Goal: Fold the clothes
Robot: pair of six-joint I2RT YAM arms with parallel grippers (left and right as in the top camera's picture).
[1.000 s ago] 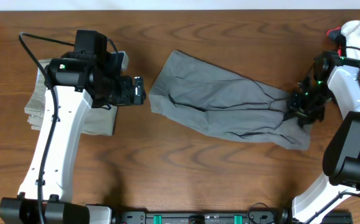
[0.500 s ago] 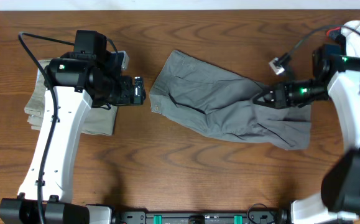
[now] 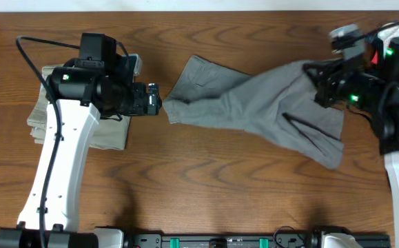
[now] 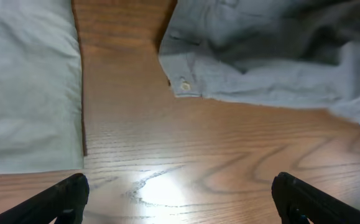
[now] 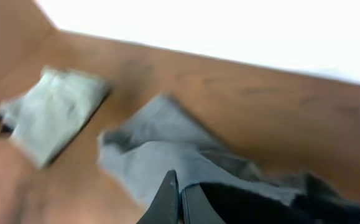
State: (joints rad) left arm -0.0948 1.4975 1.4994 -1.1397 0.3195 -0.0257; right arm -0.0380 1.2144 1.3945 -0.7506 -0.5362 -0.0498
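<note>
Grey shorts (image 3: 254, 103), leg end pinched in right claw (image 5: 180, 188)

Blurred right fingers (image 5: 166, 198) seemingly pinch the shorts (image 5: 161, 152).

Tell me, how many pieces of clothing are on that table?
3. The grey shorts across the middle, one end in the right gripper. Folded beige shorts at the left, partly under the left arm. A white garment at the far right edge, mostly hidden; more could be.
</note>
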